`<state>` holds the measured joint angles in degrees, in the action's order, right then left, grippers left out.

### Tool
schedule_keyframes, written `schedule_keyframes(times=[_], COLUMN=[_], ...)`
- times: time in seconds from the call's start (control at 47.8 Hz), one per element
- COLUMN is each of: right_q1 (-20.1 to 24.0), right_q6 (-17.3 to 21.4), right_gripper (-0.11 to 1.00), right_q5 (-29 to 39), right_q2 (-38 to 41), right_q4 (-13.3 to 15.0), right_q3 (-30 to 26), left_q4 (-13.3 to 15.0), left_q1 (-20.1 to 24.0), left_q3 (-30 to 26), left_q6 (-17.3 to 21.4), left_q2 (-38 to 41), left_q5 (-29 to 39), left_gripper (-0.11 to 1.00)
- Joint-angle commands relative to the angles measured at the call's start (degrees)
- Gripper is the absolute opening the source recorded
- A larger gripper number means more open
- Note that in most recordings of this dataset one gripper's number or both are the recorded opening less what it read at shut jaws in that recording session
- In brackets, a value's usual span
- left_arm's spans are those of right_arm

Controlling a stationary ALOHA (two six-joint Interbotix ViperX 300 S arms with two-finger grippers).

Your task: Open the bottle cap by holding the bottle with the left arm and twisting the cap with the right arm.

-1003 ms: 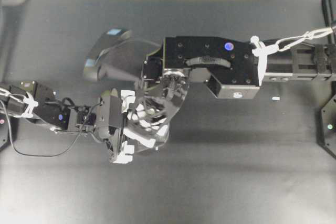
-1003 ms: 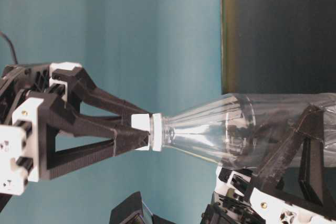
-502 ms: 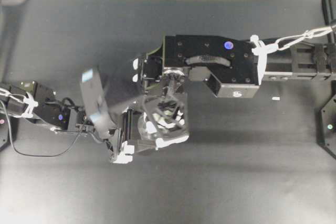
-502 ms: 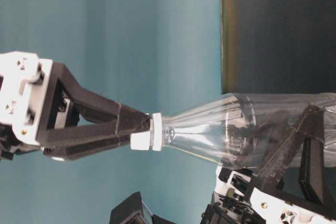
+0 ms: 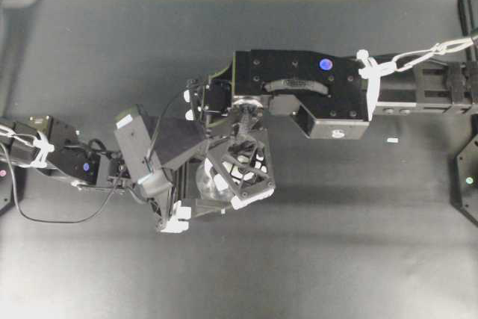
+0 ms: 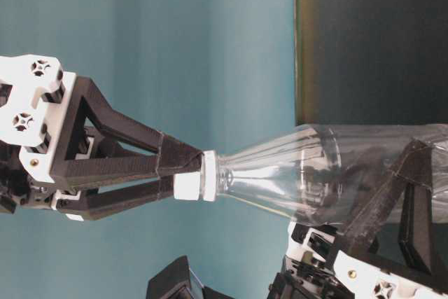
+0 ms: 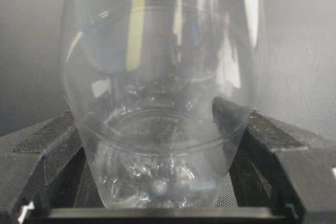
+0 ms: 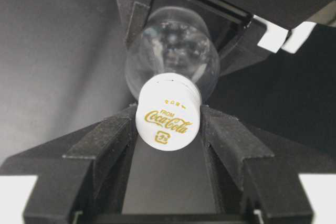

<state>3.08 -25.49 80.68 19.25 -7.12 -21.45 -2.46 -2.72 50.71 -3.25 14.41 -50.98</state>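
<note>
While the bottle cap sits pinched between the two dark fingers of the right claw, the twisting step is judged to be under way. Doing it well calls for a firm, even squeeze on the cap's sides, a turn made about the bottle's own long axis, and no pull sideways that would bend the neck. The cap bears gold lettering on its flat top and faces the right wrist camera squarely, one finger touching each side. From table level the same claw meets the cap at the narrow end of the bottle. Farther out, the left claw is clamped around the clear lower body, one dark finger against each side, holding it steady. Beneath both arms lies the dark table, with a small white scrap well apart to the right
</note>
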Motion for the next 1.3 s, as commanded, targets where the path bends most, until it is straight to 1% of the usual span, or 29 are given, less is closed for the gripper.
schedule_keyframes(times=[0.0,0.188,0.209,0.23,0.334,0.376,0.418,0.502,0.585,0.627,0.69,0.711,0.794,0.857,0.899,0.962,1.087,1.108,1.191,1.275], right_q1=[0.35,0.44,0.44,0.44,0.53,0.62,0.79,1.23,1.49,1.49,1.23,0.88,0.18,-0.35,-0.35,0.09,0.53,0.53,0.62,0.79], right_q6=[0.62,1.49,1.58,1.67,2.81,4.13,5.36,8.53,14.24,18.11,26.19,31.03,43.77,51.50,55.20,59.68,65.65,67.15,70.40,71.63], right_gripper=[0.38,0.38,0.40,0.43,0.70,0.77,0.80,0.79,0.78,0.78,0.78,0.78,0.78,0.78,0.78,0.78,0.78,0.78,0.78,0.78], right_q5=[0.18,0.18,0.18,0.09,-0.26,-0.53,-0.53,-0.26,0.35,0.79,1.49,2.02,3.96,5.63,6.42,6.86,6.77,6.86,7.12,8.00], right_q2=[-0.26,-0.79,-0.79,-0.88,-1.49,-1.93,-2.29,-3.16,-4.31,-4.66,-5.01,-5.01,-4.39,-3.52,-2.81,-1.67,0.18,0.70,1.93,3.08], right_q4=[-0.09,0.00,0.00,0.00,0.53,0.97,1.05,1.05,1.32,1.41,1.49,1.49,1.49,1.49,1.41,1.23,1.14,1.14,1.14,1.14], right_q3=[0.00,0.53,0.53,0.53,0.44,0.53,0.53,0.44,0.18,-0.35,-1.67,-2.46,-5.19,-7.21,-8.61,-10.46,-12.66,-12.92,-12.92,-12.57], left_q4=[-0.18,-0.18,-0.18,-0.18,-0.18,-0.18,-0.18,-0.18,-0.18,-0.18,-0.18,-0.18,-0.18,-0.18,-0.18,-0.18,-0.18,-0.18,-0.18,-0.18], left_q1=[-0.26,-0.26,-0.26,-0.26,-0.26,-0.18,-0.26,-0.26,-0.35,-0.35,-0.35,-0.35,-0.35,-0.35,-0.35,-0.35,-0.35,-0.35,-0.35,-0.35], left_q3=[-0.35,-0.44,-0.44,-0.44,-0.44,-0.44,-0.44,-0.44,-0.44,-0.44,-0.44,-0.44,-0.44,-0.53,-0.44,-0.35,-0.26,-0.26,-0.26,-0.26], left_q6=[0.09,0.09,0.09,0.09,0.09,0.09,0.09,0.09,0.09,0.09,0.09,0.00,-0.26,-0.44,-0.53,-0.53,-0.53,-0.53,-0.62,-0.62], left_q2=[-0.18,-0.18,-0.18,-0.18,-0.18,-0.18,-0.18,-0.18,-0.18,-0.18,-0.18,-0.18,-0.18,-0.18,-0.26,-0.53,-0.70,-0.79,-0.79,-0.70], left_q5=[-0.18,-0.18,-0.18,-0.18,-0.18,-0.18,-0.18,-0.18,-0.18,-0.18,-0.18,-0.18,-0.18,-0.18,-0.18,-0.18,-0.09,-0.18,0.18,0.44], left_gripper=[0.80,0.80,0.80,0.80,0.80,0.80,0.80,0.80,0.80,0.80,0.80,0.80,0.80,0.80,0.80,0.80,0.80,0.80,0.80,0.80])
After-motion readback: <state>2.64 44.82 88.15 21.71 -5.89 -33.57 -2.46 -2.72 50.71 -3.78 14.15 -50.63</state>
